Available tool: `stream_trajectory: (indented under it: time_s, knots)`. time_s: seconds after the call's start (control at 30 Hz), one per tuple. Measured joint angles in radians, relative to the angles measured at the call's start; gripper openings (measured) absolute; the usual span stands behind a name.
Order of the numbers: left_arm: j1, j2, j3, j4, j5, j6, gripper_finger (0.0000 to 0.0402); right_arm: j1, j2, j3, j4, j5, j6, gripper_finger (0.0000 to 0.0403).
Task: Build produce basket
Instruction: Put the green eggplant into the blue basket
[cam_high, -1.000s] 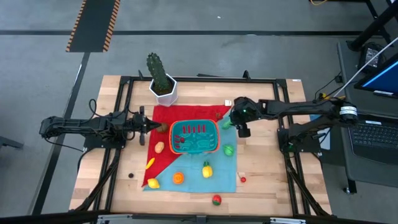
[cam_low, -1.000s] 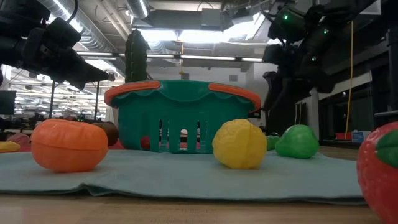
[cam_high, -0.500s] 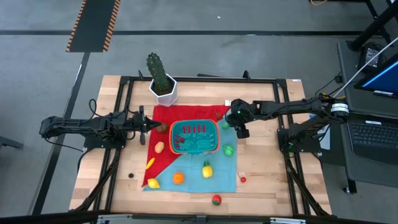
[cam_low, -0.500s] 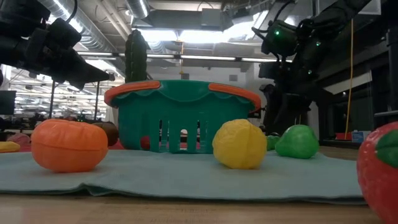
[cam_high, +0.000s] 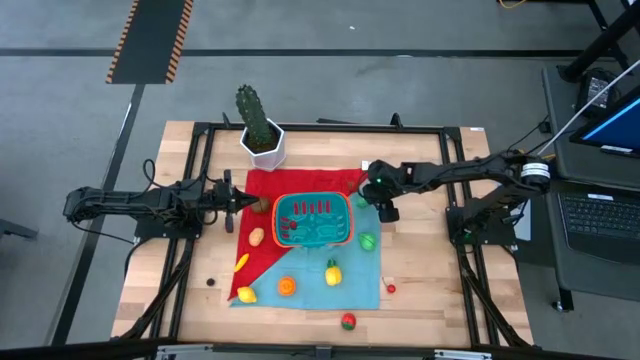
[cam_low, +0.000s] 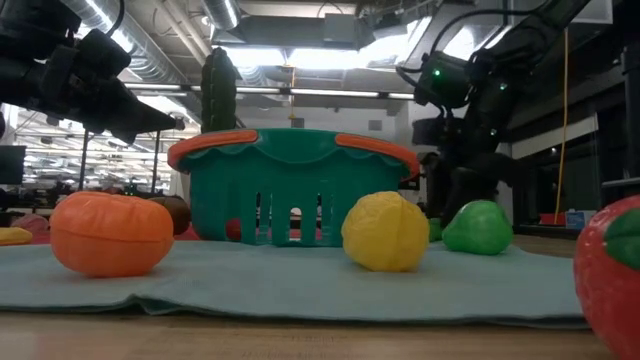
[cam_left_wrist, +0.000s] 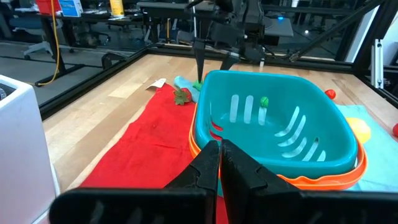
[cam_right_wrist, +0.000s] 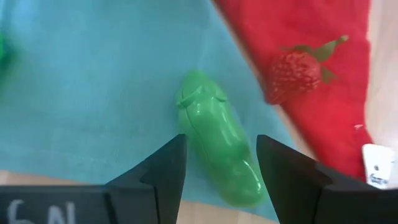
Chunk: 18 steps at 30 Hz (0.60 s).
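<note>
The right gripper (cam_right_wrist: 217, 165) hangs at the basket's (cam_high: 313, 221) two o'clock, fingers spread either side of a green cucumber (cam_right_wrist: 219, 146) on the blue cloth (cam_right_wrist: 93, 93). The left gripper (cam_left_wrist: 219, 163), pressed together, waits at nine o'clock.

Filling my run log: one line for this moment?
right hand: open over green cucumber | left hand: shut, beside basket

You are seeing the teal, orange-rimmed basket (cam_high: 313, 221) sitting upright at the frame's centre, holding one small red piece. Produce is lying around it: a green pepper (cam_high: 367, 241) to its right, a yellow lemon (cam_high: 332, 272) and an orange (cam_high: 287, 286) below, and a strawberry (cam_high: 348, 321) lowest.
</note>
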Motion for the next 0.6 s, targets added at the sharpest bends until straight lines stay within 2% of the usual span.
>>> stream_trajectory:
  time_s: [0.6]
  knots:
    - [0.0, 0.0, 0.0, 0.0, 0.0, 0.0, 0.0008, 0.0, 0.057, 0.0, 0.011, 0.0, 0.0, 0.0195]
